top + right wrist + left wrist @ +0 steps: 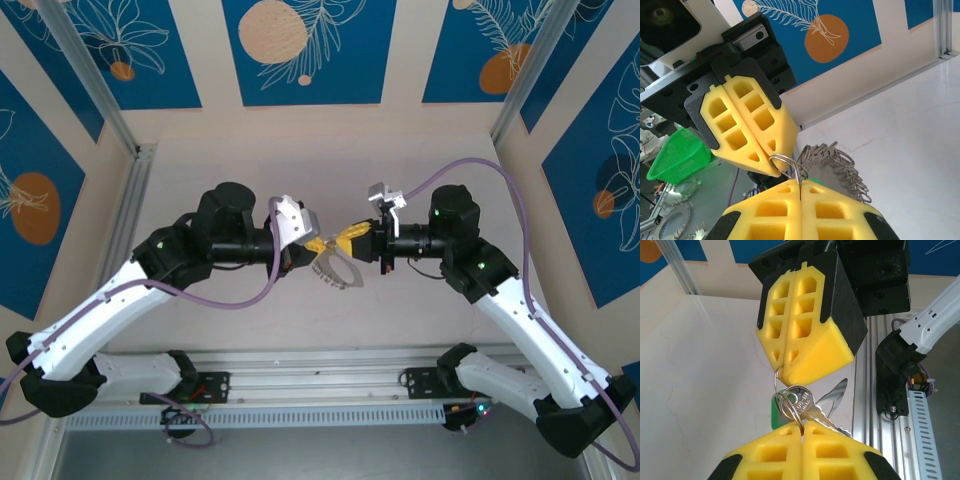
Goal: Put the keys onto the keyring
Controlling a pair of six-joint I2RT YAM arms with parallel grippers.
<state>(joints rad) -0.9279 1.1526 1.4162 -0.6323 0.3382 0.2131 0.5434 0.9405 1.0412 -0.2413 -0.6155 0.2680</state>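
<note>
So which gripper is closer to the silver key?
Left, by a little. The silver key hangs right by the tips of the left gripper. The right gripper pinches the same small ring from the opposite side, a bit farther from the key.

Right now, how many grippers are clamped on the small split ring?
2. In the left wrist view, left gripper pinches small split ring at bottom; right gripper pinches it at top.

Pale table (330,170), bare toward 12 o'clock. Left arm (110,310) angles in from 8 o'clock, right arm (520,310) from 4 o'clock. Left gripper (322,243) and right gripper (348,240) meet tip to tip at centre, yellow fingers nearly touching. Keyring (337,269), a silvery fan, hangs at their 6 o'clock, touching both tips.
</note>
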